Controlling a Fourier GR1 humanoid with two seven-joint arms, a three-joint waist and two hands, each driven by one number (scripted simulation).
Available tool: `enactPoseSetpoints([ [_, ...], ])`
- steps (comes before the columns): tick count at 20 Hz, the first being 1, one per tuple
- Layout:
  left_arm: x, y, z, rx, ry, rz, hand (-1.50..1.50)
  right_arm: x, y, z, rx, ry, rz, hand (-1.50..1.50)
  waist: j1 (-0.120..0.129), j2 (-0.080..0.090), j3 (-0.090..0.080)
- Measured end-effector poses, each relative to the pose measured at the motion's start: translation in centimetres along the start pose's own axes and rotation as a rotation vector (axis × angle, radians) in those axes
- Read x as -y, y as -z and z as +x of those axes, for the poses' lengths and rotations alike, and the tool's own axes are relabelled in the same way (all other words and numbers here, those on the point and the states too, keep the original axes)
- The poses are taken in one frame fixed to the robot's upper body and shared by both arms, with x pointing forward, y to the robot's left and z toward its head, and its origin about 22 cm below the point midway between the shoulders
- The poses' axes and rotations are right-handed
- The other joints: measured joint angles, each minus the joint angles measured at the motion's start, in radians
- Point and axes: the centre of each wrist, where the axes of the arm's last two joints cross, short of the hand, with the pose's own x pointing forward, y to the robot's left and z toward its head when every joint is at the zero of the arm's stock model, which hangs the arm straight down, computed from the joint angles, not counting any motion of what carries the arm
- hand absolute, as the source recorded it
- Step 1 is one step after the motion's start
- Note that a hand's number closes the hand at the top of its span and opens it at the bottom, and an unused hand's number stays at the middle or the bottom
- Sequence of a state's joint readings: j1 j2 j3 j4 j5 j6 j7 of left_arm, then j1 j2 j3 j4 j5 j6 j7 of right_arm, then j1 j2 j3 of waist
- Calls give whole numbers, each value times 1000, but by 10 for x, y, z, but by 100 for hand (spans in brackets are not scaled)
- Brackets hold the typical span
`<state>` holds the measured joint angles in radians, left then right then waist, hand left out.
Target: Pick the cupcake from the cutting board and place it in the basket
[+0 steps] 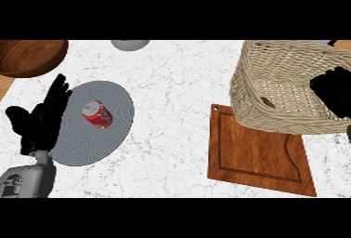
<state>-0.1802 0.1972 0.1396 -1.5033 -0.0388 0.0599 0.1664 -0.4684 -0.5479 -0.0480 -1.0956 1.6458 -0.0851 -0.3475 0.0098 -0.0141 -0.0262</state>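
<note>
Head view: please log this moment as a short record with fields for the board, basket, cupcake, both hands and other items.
cutting board: wooden, bare top, partly under the basket
basket: wicker, at the right, overlapping the board's upper edge
cupcake: a small brown bit shows inside the basket; cannot tell for certain
right robot hand: inside the basket, fingers unclear
left robot hand: open, fingers up, resting at the left
plate: grey, holds a red can standing upright
wooden bowl: top left
</note>
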Motion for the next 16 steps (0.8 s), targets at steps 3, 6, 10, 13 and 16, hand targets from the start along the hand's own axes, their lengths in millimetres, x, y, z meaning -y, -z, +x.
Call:
enactPoseSetpoints([
  [3, -2, -2, 0, 4, -2, -5, 0, -1, 3, 1, -28, 18, 40, 150, 3, -2, -2],
  [6, -3, 2, 0, 4, 2, -4, 0, -2, 4, -2, -69, 11, 76, 150, 0, -2, -3],
  [10, -2, 2, -2, -5, -6, -5, 0, -5, -1, -9, -126, 22, 98, -150, -4, -3, -4],
  [13, -4, 3, 1, -1, -8, -5, 0, -6, -1, -12, -140, 86, 62, -150, -3, -2, -2],
  [16, 0, 3, 1, -3, -4, -2, 0, -3, 1, -8, -135, 197, -3, -150, -7, 1, 6],
])
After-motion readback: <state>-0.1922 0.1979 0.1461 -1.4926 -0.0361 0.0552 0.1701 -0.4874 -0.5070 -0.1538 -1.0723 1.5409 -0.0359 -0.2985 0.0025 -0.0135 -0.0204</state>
